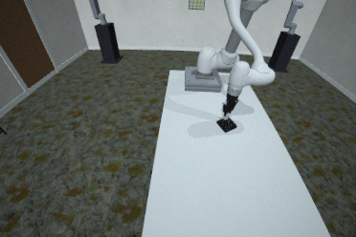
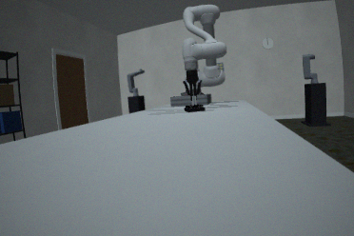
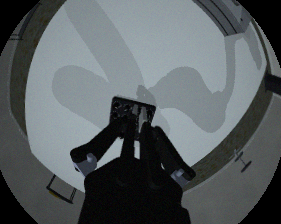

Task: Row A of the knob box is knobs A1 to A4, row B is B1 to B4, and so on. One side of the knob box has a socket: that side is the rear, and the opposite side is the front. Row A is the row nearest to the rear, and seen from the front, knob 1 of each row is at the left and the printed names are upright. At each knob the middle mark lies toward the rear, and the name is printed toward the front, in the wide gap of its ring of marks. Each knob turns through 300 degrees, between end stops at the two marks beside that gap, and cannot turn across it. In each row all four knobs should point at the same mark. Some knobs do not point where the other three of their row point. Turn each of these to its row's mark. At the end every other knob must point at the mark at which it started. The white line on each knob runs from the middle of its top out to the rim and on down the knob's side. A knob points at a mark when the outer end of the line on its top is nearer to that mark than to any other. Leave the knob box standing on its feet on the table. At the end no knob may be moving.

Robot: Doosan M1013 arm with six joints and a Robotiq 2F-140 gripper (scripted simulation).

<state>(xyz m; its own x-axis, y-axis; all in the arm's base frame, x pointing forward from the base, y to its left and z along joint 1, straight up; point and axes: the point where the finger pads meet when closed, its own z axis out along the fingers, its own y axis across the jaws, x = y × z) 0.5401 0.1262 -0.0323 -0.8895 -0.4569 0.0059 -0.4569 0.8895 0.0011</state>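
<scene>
The black knob box (image 1: 232,128) (image 2: 195,109) (image 3: 150,106) lies flat on the white table, with its top up. Several small dark knobs show at its left in the wrist view, among them a corner knob (image 3: 117,105). Their white lines and the printed names are too small and dark to read. My gripper (image 1: 227,117) (image 2: 193,106) (image 3: 138,110) points down at the box with its fingertips low among the knobs. The fingers stand close together, shut on a knob right of the box's middle in the wrist view. That knob is mostly hidden by the fingertips, and the fingers cover the box's near part.
The white table (image 1: 206,184) (image 2: 181,174) (image 3: 46,115) extends around the box. The arm's grey base block (image 1: 203,85) (image 2: 178,100) stands at the table's far end. Shadows of the arm fall across the table around the box.
</scene>
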